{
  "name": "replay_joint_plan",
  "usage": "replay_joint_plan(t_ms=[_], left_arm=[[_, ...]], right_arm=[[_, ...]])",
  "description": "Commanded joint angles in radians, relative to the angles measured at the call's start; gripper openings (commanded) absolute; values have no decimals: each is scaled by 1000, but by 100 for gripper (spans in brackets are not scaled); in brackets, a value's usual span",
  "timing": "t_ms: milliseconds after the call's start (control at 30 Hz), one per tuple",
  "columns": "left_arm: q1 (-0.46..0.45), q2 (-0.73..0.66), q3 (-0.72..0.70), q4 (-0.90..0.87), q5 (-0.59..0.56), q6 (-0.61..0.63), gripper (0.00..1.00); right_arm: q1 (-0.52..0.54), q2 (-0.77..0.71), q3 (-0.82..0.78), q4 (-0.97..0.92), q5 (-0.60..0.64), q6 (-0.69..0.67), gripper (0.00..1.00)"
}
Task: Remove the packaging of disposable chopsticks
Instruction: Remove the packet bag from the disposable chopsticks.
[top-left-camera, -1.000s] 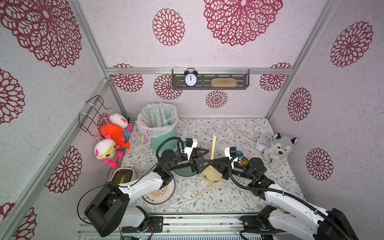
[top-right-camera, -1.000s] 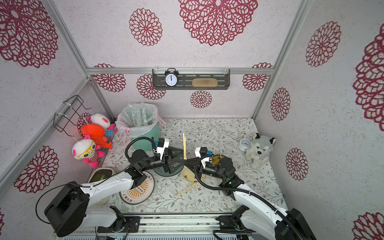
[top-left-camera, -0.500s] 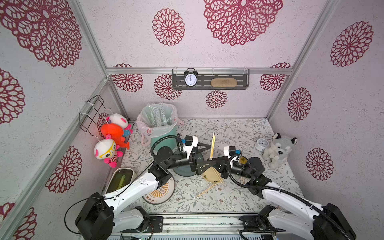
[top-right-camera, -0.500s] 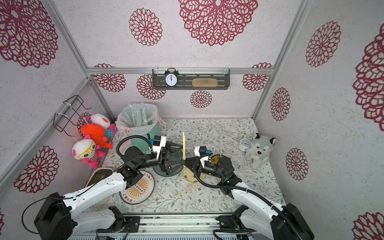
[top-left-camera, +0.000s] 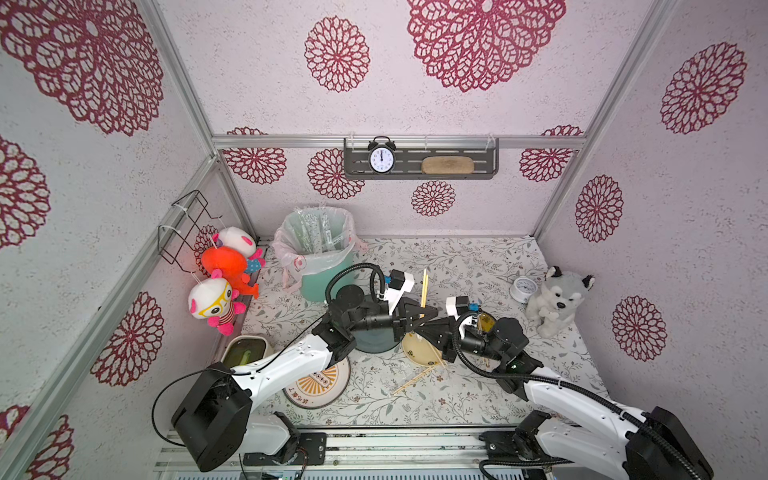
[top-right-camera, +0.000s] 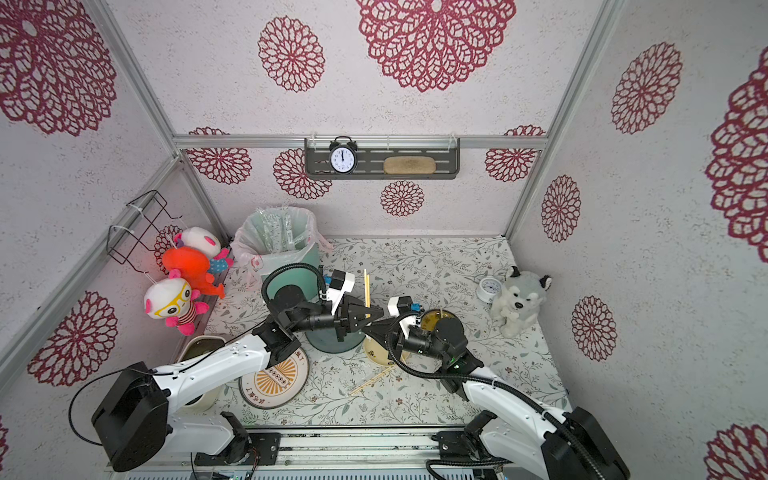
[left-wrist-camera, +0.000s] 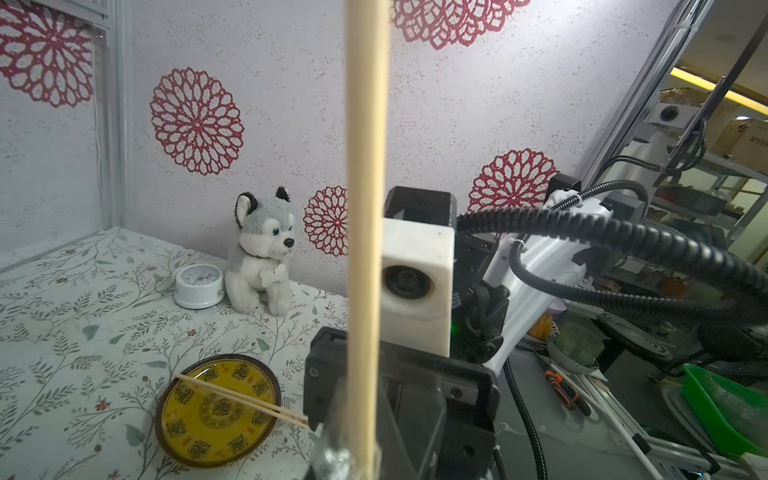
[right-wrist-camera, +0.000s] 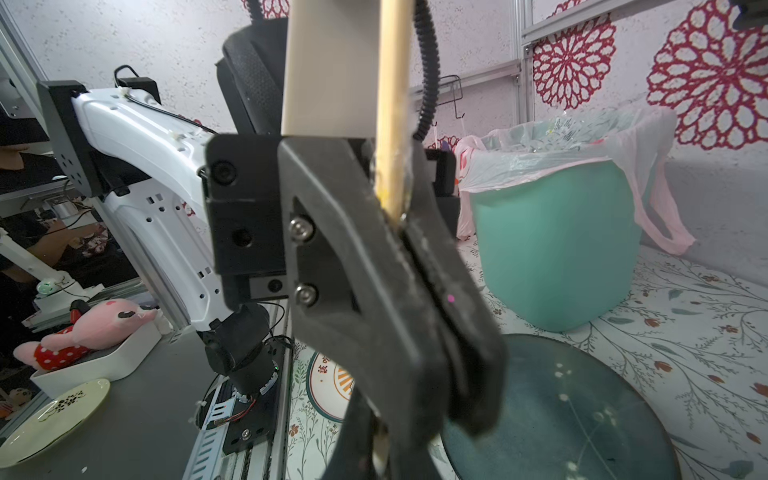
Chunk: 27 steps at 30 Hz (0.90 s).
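Chopsticks (top-left-camera: 424, 286) are held upright to the right of the teal bin (top-left-camera: 316, 286). Their upper length is bare, and crinkled packaging (left-wrist-camera: 332, 455) is bunched at the foot. Half a second ago the left gripper (right-wrist-camera: 400, 218) was spread wide beside the pair. It is now clenched on the wood, just above the right gripper (top-left-camera: 417, 326), which is pinched shut on the lower end where the film sits. With both holds made, a handover from right to left is judged to be set up, so that the right gripper can let go. Spent sleeves (top-left-camera: 318, 235) are seen inside the bin.
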Motion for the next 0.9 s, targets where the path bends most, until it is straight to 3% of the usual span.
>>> replay_joint_plan(t_ms=[0, 33, 100, 200, 300, 333, 400, 533, 600, 667, 867], left_arm=[[25, -31, -49, 27, -26, -3, 0], [49, -46, -71, 35, -24, -13, 0], [78, -64, -96, 35, 72, -24, 0], [76, -91, -128, 15, 176, -19, 0], [57, -135, -149, -93, 154, 53, 0], [53, -151, -159, -127, 133, 76, 0], [54, -165, -183, -119, 130, 80, 0], [52, -160, -188, -99, 145, 63, 0], [52, -148, -178, -117, 130, 73, 0], [52, -131, -166, -135, 130, 72, 0], [52, -92, -154, -161, 123, 84, 0]], right_arm=[[1, -18, 30, 20, 14, -2, 42], [-8, -38, 32, 0, 36, 8, 53], [-32, -103, 22, -21, 72, 12, 64], [-62, -147, 33, -12, 63, 30, 71], [-63, -64, 107, 15, -2, 88, 77], [-63, -31, 128, 40, -2, 118, 93], [-64, 21, 164, 46, -25, 145, 99], [-47, 93, 172, 133, -26, 159, 98], [-35, 117, 174, 163, -36, 157, 93], [-22, 128, 177, 199, -59, 169, 85], [-5, 143, 199, 163, -78, 142, 44]])
